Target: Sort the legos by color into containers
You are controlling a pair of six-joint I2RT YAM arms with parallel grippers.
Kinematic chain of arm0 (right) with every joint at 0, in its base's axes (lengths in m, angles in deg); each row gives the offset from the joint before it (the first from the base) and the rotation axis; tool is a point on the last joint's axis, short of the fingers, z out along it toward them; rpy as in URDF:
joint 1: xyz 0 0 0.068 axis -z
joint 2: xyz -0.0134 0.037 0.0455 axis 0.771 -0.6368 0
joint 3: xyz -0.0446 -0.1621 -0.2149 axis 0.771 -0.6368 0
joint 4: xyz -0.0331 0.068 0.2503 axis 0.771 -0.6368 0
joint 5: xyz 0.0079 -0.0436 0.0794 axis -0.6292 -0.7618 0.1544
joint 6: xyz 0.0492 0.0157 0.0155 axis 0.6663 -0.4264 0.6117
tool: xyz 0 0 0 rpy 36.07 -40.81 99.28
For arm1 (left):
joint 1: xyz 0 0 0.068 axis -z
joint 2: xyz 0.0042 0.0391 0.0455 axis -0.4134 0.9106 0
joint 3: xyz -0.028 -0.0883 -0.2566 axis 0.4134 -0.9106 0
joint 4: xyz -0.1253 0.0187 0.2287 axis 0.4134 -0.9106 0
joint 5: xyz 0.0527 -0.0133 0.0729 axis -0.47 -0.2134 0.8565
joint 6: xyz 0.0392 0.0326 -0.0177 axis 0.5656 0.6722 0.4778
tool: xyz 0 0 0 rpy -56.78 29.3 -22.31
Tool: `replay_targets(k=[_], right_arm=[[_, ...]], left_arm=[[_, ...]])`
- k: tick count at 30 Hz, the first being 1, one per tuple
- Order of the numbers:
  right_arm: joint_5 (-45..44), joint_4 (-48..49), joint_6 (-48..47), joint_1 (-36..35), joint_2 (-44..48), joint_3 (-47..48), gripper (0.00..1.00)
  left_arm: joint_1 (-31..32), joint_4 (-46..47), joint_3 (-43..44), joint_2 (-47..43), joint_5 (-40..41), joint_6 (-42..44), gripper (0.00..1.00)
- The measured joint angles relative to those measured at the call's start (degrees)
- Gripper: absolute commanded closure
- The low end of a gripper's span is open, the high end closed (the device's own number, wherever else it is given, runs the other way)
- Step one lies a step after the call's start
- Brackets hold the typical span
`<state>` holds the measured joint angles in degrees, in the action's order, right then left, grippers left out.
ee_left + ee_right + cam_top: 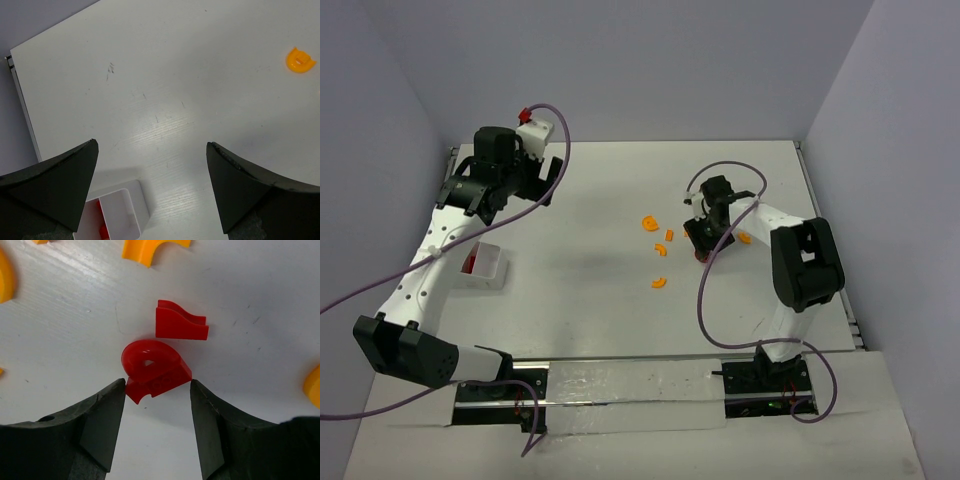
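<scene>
My left gripper [151, 145] hangs with its fingers spread wide and nothing between them. That arm reaches up the left side toward 11 o'clock, the wrist tipped down at the table [600, 190]. I judge it is parked there to keep clear. The white tray [498, 260] sits at about 9 o'clock on the table, just below that gripper, and some red pieces [470, 264] lie in one compartment.

Near the middle, well apart from the tray, the orange half-rings [660, 249] lie scattered and unsorted.

At their 3 o'clock my right arm folds forward from its base, forearm angled in, wrist pointing almost straight down. My right gripper [157, 382] is down on the table with its two fingertips at the near corners of a red half-disc [150, 365], still part open and not yet closed on it. A red block [181, 325] lies just apart at the half-disc's 1 o'clock. I judge the shallow reach was chosen to keep clear of it, and it could slip when lifted.
</scene>
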<state>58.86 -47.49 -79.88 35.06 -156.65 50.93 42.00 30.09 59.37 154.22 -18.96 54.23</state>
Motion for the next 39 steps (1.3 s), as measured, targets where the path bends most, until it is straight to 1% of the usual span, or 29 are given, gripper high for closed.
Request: replay_targets(k=[9,11,13,15,23,30,31,32,33,36,38,39], right_arm=[[0.3,-0.2,2.7,1.2,-2.4,2.2,0.47],[1.0,-0.3,3.1,1.3,-2.9,2.5,0.45],[1.5,-0.5,3.3,1.3,-3.3,2.9,0.39],[1.9,-0.7,3.7,1.4,-3.6,3.2,0.4],[2.8,-1.2,4.4,2.2,-4.0,3.8,0.62],[3.1,-1.4,4.3,3.0,-3.9,4.1,0.76],[3.1,-1.4,4.2,3.0,-3.9,4.1,0.79],[3.2,-1.4,4.1,3.0,-3.9,4.1,0.8],[3.2,-1.4,4.1,3.0,-3.8,4.1,0.84],[3.6,-1.5,4.0,3.0,-3.3,4.1,0.9],[4.6,-1.5,3.9,3.0,-2.5,4.1,0.98],[5.4,-1.6,3.9,3.0,-1.8,4.1,1.0]], left_arm=[[0.0,0.5,-1.0,0.0,0.6,0.0,0.01],[0.0,0.5,-1.3,0.0,0.7,0.1,0.01],[0.0,0.6,-1.6,0.0,0.9,0.1,0.01],[0.0,0.8,-1.9,0.0,1.0,0.1,0.01],[0.0,0.9,-2.9,-0.2,1.1,0.1,0.01],[0.0,1.1,-4.1,-1.0,0.6,0.2,0.01],[0.0,1.3,-4.6,-1.4,0.2,0.2,0.01],[0.0,1.3,-5.2,-1.9,-0.2,0.1,0.01],[0.0,1.4,-5.8,-2.4,-0.7,-0.1,0.01],[0.0,1.7,-7.2,-3.8,-2.8,-1.5,0.01],[0.0,1.9,-7.9,-4.2,-4.6,-3.1,0.01],[0.0,2.3,-8.4,-4.3,-5.9,-4.1,0.01]])
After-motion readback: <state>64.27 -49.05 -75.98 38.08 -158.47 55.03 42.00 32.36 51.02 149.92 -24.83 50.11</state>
